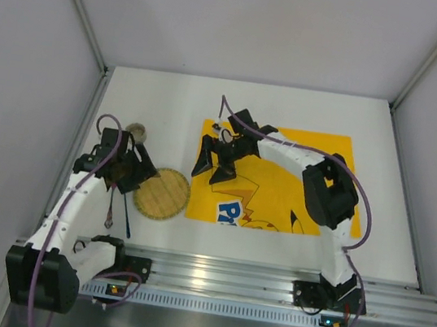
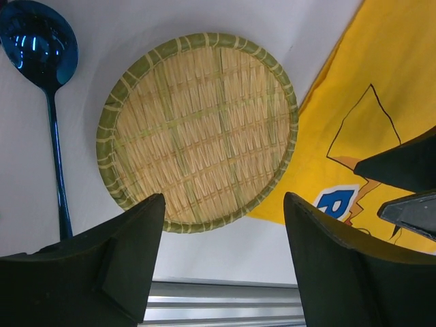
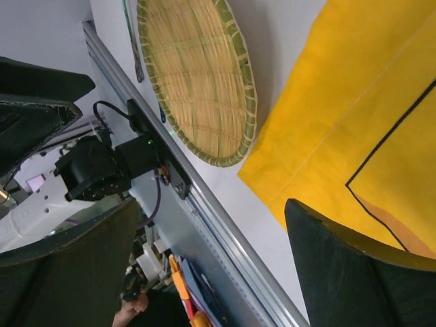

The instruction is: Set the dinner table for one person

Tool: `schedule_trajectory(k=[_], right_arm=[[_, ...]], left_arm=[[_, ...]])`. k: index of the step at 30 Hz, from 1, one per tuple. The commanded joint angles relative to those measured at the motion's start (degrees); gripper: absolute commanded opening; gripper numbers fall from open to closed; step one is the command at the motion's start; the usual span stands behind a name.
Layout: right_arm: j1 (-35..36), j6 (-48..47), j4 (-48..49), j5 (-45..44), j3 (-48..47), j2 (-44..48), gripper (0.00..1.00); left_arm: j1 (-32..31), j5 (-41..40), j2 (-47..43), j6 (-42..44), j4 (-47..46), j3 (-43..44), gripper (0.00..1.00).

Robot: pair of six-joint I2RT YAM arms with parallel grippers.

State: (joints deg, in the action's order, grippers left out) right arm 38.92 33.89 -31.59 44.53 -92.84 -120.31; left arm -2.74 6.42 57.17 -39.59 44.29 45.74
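Note:
The dinner table (image 1: 170, 103) is a white tabletop with a ribbed rail (image 1: 266, 282) along its near edge. A yellow cartoon-print placemat (image 1: 282, 181) lies on it right of centre. A round woven bamboo plate (image 1: 161, 194) lies just left of the placemat, touching its edge. My left gripper (image 1: 136, 172) hovers at the plate's left edge, open and empty. In the left wrist view (image 2: 225, 259) the plate (image 2: 197, 129) lies ahead of its jaws. My right gripper (image 1: 212, 171) is open and empty over the placemat's left part; it also shows in the right wrist view (image 3: 211, 266).
A shiny blue spoon (image 2: 41, 48) lies left of the plate, with thin utensils (image 1: 117, 210) near the left arm. A small beige cup (image 1: 136, 131) stands behind the left gripper. White walls enclose the table on three sides.

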Motion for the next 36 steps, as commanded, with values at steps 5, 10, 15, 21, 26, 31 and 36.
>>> schedule_trajectory(k=[5, 10, 15, 21, 26, 31, 36], right_arm=[[1.0, 5.3, 7.1, 3.2, -11.2, -8.9, 0.87], [1.6, 7.1, 7.0, 2.6, -16.0, -13.0, 0.86], [2.0, 7.1, 7.1, 2.2, -16.5, -14.3, 0.86], [3.4, 7.2, 7.1, 2.4, -17.5, -16.3, 0.85], [4.1, 7.5, 7.2, 2.8, -18.3, -17.7, 0.85], [4.7, 7.8, 7.1, 2.6, -18.9, -17.6, 0.84], [5.4, 7.9, 7.2, 3.1, -19.4, -16.9, 0.84]], left_arm=[[-0.4, 0.5, 0.8, -4.5, 1.9, -4.5, 0.73], [-0.5, 1.6, 0.3, -6.5, 0.2, -9.9, 0.72], [-2.3, -0.7, 3.2, -7.8, -0.5, -9.9, 0.7], [-4.2, -2.5, 6.7, -11.2, -4.5, -13.1, 0.69], [-4.3, -2.2, 10.2, -11.6, -8.9, -17.0, 0.69], [-4.2, -2.0, 11.3, -10.8, -9.9, -16.9, 0.69], [-4.3, -1.9, 13.2, -9.7, -10.7, -16.4, 0.69]])
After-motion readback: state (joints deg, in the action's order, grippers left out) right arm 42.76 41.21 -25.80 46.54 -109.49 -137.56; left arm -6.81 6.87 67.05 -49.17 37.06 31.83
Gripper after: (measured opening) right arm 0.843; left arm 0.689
